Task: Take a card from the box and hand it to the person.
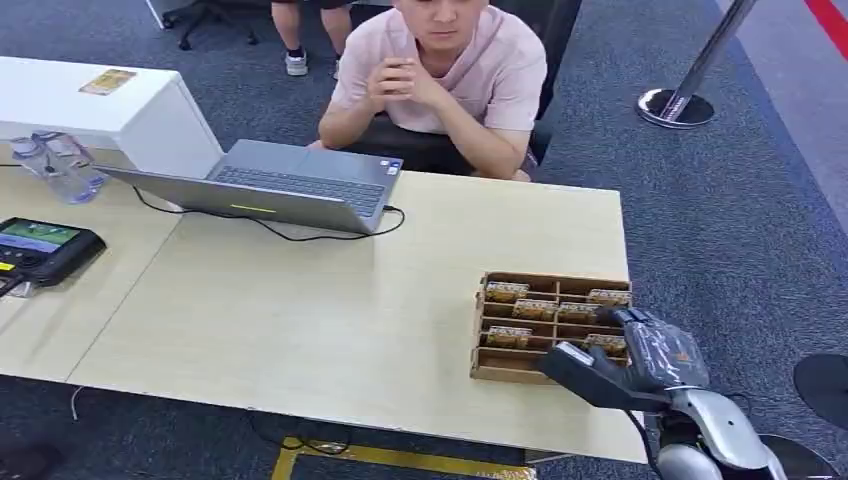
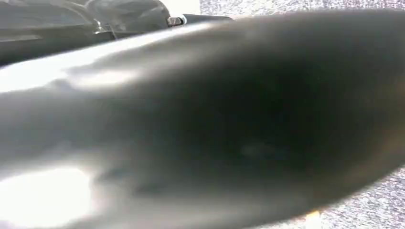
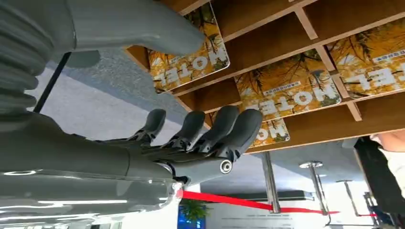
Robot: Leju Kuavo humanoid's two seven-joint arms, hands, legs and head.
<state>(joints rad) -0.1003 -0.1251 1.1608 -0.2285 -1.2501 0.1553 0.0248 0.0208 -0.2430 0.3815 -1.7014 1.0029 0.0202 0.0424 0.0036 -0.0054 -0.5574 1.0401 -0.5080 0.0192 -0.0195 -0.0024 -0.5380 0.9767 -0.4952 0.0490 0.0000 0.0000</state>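
Now right hand (image 1: 640,350) over box (image 1: 500,368), fingers (image 3: 224,129) apart.

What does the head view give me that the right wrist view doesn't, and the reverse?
Head only: the light wooden table, the open grey laptop, and the seated person in a pink shirt, hands clasped. Right wrist only: "MOTEL" printed on the yellow cards, and a gap between thumb and fingers holding nothing. Both: the right hand at the compartmented brown cardboard box.
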